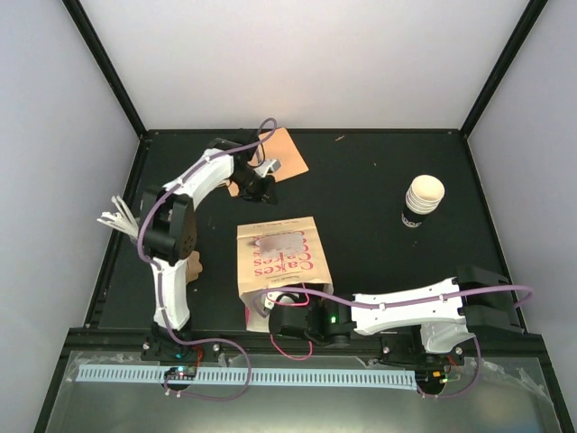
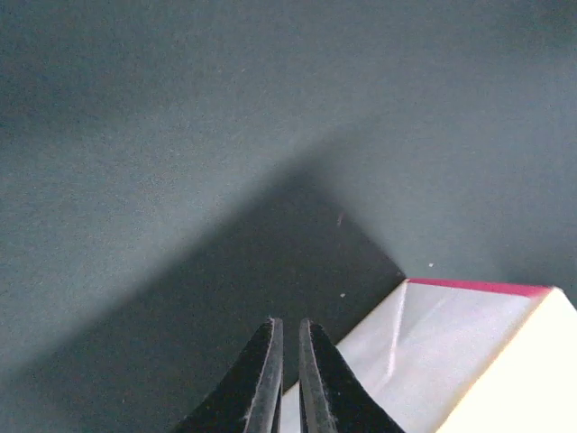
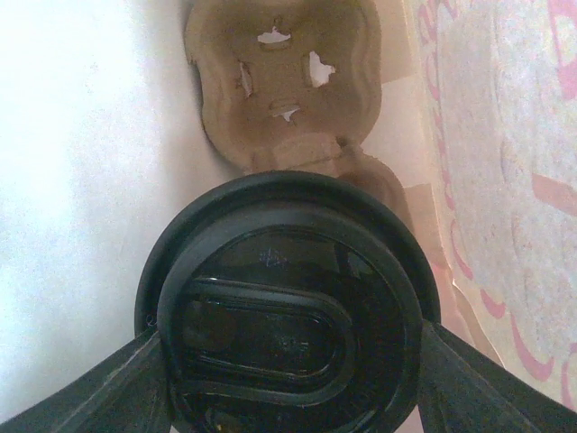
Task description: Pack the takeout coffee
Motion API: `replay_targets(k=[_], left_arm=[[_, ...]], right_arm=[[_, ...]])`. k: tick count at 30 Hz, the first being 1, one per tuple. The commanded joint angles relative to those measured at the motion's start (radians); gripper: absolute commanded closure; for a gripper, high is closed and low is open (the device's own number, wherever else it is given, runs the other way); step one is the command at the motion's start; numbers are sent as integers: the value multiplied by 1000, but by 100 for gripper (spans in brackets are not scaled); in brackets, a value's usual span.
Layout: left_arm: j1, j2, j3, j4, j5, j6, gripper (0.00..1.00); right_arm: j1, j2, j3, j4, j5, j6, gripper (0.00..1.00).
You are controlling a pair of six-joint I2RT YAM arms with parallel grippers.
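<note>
A stack of nested cream-white paper cups with a dark lower part stands alone at the right of the black table. The printed paper bag (image 1: 279,257) lies on its side mid-table, mouth toward the arms. My right gripper (image 1: 287,305) reaches into that mouth. In the right wrist view the right gripper (image 3: 288,361) is shut on a cup, of which only the round black lid (image 3: 288,307) shows, a finger pressed to each side. My left gripper (image 2: 287,322) hangs just behind the bag (image 2: 469,343), shut, a thin slit between its fingers and nothing in it.
A brown moulded pulp carrier (image 3: 279,90) lies deep inside the bag beyond the lid. A tan flat piece (image 1: 284,153) sits at the back beside the left arm. Thin white sticks (image 1: 117,216) lie at the left table edge. Black frame rails border the table.
</note>
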Motion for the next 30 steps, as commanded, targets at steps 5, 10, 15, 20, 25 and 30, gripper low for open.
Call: replay_targets(k=[5,10,15,20,25,30], left_arm=[[-2,155,75,-42,90,29,91],[-9,183,37,-12,138,31,90],[-16,193,4,18,179,17,90],[-21,209,-20,43,212,11,90],[-23,237,-38,54,253,21,90],[-27,250,-57,55,285,37,89]], right_arm=[[-6,-4,-8,20,-15,-9,54],[-8,-5,-9,12,-23,-7,54],[-8,6,-10,9,-25,-6,55],[-8,5,-13,14,-25,-8,55],[-8,7,-17,27,-25,-14,55],[-15,-13,-1,42,-16,-39,55]])
